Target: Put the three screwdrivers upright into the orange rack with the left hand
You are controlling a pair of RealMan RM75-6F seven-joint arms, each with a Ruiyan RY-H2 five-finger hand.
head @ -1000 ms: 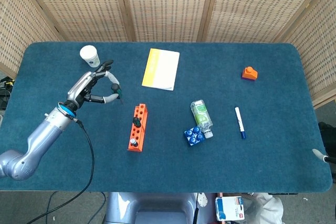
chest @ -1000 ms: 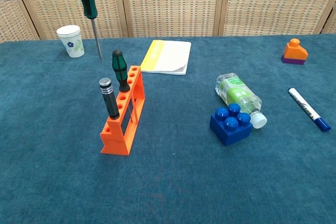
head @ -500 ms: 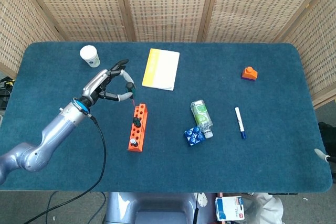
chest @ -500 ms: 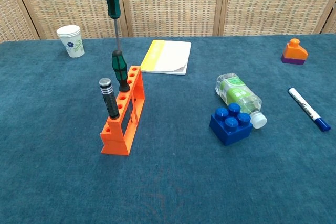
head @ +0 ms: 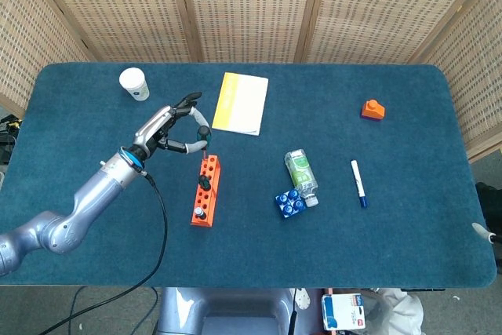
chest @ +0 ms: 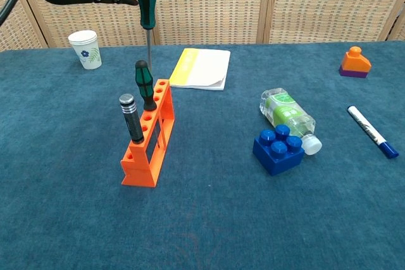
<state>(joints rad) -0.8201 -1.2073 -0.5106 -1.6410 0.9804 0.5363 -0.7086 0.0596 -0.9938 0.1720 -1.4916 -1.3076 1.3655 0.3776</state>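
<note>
Left hand point(head: 174, 127) pinches a green-handled screwdriver point(chest: 148, 4) by its handle, other fingers spread; shaft hangs upright, tip above the far end of the orange rack point(chest: 150, 137), just behind the green-black screwdriver point(chest: 145, 84) already standing in a far slot. The tip does not touch the rack. A grey-topped black screwdriver point(chest: 131, 117) stands upright in a slot nearer the rack's front end; slots between the two are free. Right hand shows only a fingertip, at the right edge of the head view. Open blue table point(head: 94, 241) on the arm's side and in front of the rack, all the way to the near edge. Paper cup point(head: 134, 84) sits near the far left, well apart from the hand. Yellow-and-white notebook point(head: 241, 103) lies just beyond the rack's far end, close to the hand's right side. To the rack's right, apart from it, a small bottle point(chest: 286, 116) lies on its side touching a blue toy brick point(chest: 278, 149). Further right a marker pen point(head: 358, 183) lies flat, and an orange-and-purple block point(head: 373, 109) sits near the far right edge.
</note>
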